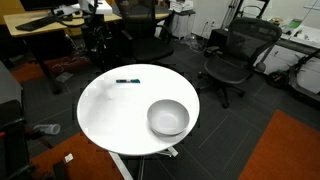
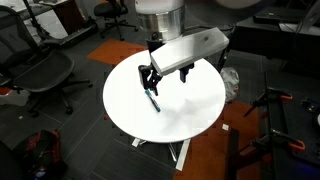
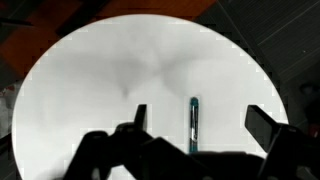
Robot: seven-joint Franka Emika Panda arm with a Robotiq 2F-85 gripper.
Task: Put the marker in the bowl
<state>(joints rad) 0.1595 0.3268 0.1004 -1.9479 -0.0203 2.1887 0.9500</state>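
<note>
The gripper [image 2: 152, 82] hangs over the round white table [image 2: 190, 110]. Its two fingers [image 3: 140, 115] are wide apart and hold nothing. The marker [image 3: 193, 122] lies flat on the table just under it, and in the wrist view it shows between the fingers. The bowl [image 1: 168, 117] sits well apart from the marker, near the table's edge.

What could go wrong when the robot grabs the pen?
The marker is thin and lies flat on the table, so the open gripper above it might nudge it instead of pinching it. It lies well in from the table's edge, but it could still roll away. The bowl sits apart, so a weak grip could drop it on the way.
</note>
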